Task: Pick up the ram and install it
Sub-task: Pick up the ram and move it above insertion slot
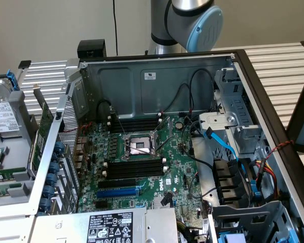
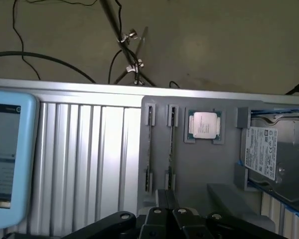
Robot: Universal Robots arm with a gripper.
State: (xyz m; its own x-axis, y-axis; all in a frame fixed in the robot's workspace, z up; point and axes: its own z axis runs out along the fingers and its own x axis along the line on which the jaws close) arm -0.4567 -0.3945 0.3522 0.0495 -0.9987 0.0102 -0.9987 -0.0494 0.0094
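Hovering above the tray, the gripper has its fingers together and holds nothing. We find the ram on edge in its tray holder, a second stick just beside it. Slots look empty, so we judge nothing done yet. Edge-on, the ram's label and chips are only partly hidden.

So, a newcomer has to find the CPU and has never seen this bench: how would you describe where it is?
At the exterior view's left, beside the open case, a grey tray lies on the ribbed table. In it, the CPU sits between two narrow slots and the hard drive. It alone is square: silver lid, green rim.
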